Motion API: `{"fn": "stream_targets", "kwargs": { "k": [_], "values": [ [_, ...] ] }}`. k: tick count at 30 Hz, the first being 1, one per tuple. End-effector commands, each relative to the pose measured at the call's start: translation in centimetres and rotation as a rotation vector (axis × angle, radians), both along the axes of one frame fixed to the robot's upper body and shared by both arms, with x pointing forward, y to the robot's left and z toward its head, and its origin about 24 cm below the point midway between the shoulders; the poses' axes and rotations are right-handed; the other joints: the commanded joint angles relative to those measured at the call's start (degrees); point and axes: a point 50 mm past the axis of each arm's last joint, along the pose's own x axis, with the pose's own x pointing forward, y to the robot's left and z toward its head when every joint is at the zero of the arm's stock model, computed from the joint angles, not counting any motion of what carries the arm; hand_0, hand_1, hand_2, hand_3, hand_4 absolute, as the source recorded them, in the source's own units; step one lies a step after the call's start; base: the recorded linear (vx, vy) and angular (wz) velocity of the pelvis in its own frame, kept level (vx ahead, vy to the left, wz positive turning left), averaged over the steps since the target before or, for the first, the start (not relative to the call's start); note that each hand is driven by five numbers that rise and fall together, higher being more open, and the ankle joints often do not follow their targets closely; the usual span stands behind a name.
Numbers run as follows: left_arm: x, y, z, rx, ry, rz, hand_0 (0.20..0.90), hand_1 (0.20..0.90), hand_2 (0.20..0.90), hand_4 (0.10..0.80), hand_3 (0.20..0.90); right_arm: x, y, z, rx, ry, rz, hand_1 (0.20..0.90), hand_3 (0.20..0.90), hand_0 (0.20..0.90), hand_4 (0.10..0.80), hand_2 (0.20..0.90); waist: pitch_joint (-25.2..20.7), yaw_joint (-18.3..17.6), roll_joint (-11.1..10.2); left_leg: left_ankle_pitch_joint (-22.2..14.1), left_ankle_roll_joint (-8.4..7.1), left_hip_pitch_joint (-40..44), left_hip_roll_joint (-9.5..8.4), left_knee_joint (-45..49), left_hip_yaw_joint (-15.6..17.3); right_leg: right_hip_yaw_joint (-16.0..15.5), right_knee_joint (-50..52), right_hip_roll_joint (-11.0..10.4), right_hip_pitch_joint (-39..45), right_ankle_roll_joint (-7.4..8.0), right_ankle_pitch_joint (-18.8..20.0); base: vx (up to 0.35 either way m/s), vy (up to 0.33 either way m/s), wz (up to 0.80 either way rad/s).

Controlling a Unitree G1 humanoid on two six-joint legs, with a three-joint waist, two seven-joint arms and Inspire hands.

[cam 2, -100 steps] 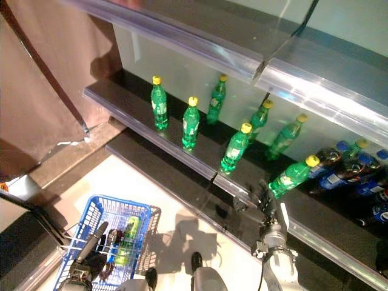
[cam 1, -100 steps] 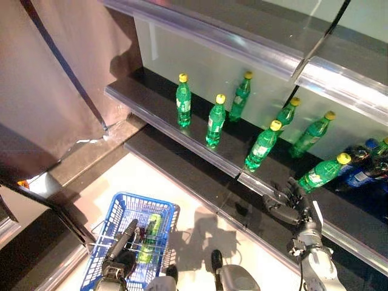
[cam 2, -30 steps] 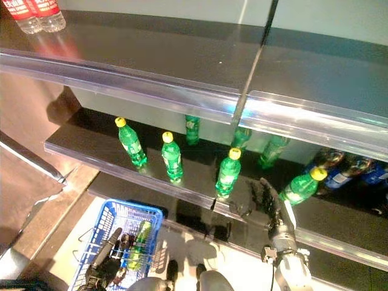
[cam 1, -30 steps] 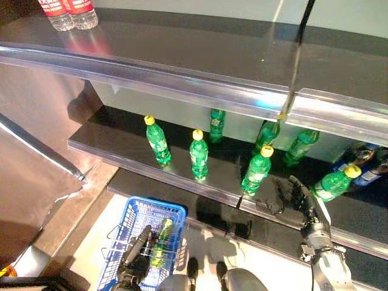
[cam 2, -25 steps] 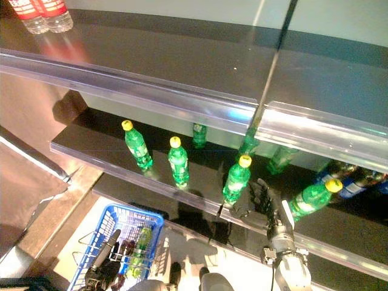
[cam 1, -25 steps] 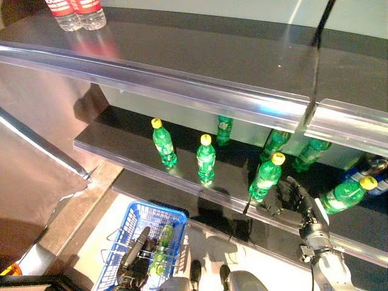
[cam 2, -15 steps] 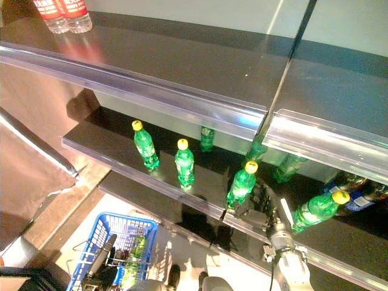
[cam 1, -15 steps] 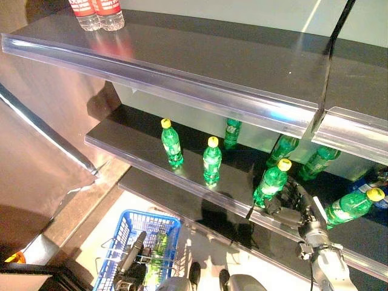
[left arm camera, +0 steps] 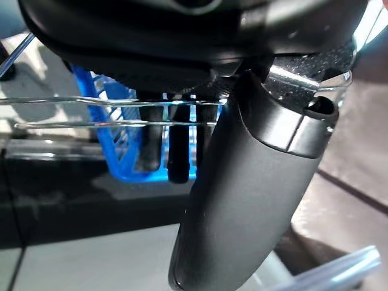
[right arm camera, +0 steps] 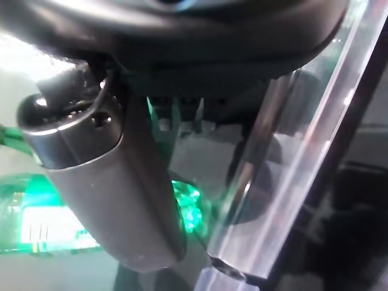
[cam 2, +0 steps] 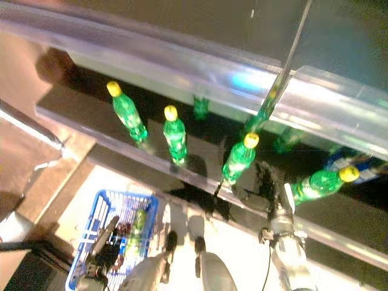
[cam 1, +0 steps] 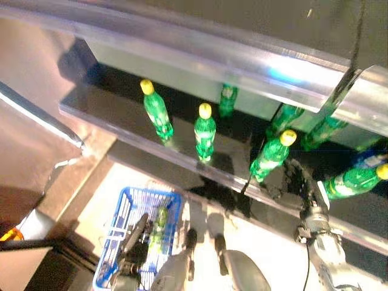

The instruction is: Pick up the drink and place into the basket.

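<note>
On the middle shelf (cam 1: 121,118), the right robot hand (cam 1: 298,185) sits just beside a green soda bottle (cam 1: 270,156) with a yellow cap, its fingers loosely spread and holding nothing. Low down, the left robot hand (cam 1: 134,251) curls around the wire handle of the blue basket (cam 1: 118,230), which already holds one green bottle (cam 1: 159,223). Grasping, lifting and dropping the shelf bottle all remain.

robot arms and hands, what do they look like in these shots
Both arms are silver-grey, rounded tubes. The right hand is dark, with slim jointed fingers, and joins its arm through a chunky metal wrist; a thin black cable runs beside that forearm. The left hand is equally dark. In the wrist views each thumb is a smooth dark grey cylinder with a rounded tip.
</note>
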Motion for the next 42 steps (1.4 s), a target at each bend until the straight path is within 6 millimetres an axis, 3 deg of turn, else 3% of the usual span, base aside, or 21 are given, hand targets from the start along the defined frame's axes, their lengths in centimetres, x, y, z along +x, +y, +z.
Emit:
{"fn": "stream_targets", "kwargs": {
  "k": [1, 23, 36, 42],
  "values": [
    [4.6, 5.0, 9.3, 0.271, -0.517, 0.083, 0.300, 0.300, 0.300, 0.100, 0.200, 1.1, 0.7, 4.6, -0.050, -0.244, 0.033, 0.900, 0.900, 0.900, 0.800, 0.900, -0.41, -0.33, -0.38, -5.67, 1.23, -4.75, -4.00, 8.97, 0.81, -0.71, -9.01, -2.06, 1.98, 6.75, 6.43, -0.084, -0.051, -0.13],
    [3.3, 5.5, 9.4, 0.296, -0.460, 0.049, 0.300, 0.300, 0.300, 0.100, 0.200, -0.9, 1.3, 6.0, -0.067, -0.289, 0.048, 0.900, 0.900, 0.900, 0.800, 0.900, -0.30, 1.44, -0.70, -4.73, 0.65, -5.02, -4.53, 6.94, 0.91, -2.29, -11.29, -0.46, 3.76, 7.07, 5.59, 0.035, -0.026, -0.01],
    [1.7, 5.9, 8.4, 0.308, -0.372, 0.014, 0.300, 0.300, 0.300, 0.100, 0.200, -2.0, 1.2, 4.9, -0.124, -0.198, 0.100, 0.900, 0.900, 0.900, 0.800, 0.900, -2.25, 2.19, -0.52, -4.29, 0.03, -0.01, -4.97, 4.67, -0.20, -4.73, -10.48, -0.86, 5.96, 7.75, 5.20, 0.077, 0.008, 0.07],
    [1.4, 5.9, 8.0, 0.314, -0.335, -0.001, 0.300, 0.300, 0.300, 0.100, 0.200, -2.2, 0.8, 4.1, -0.028, -0.157, 0.049, 0.900, 0.900, 0.900, 0.800, 0.900, -3.02, 2.33, -0.38, -4.09, -0.23, 2.34, -5.09, 3.68, -0.85, -5.82, -9.83, -1.14, 6.70, 8.19, 5.26, 0.081, 0.014, 0.05]
  ]
}}
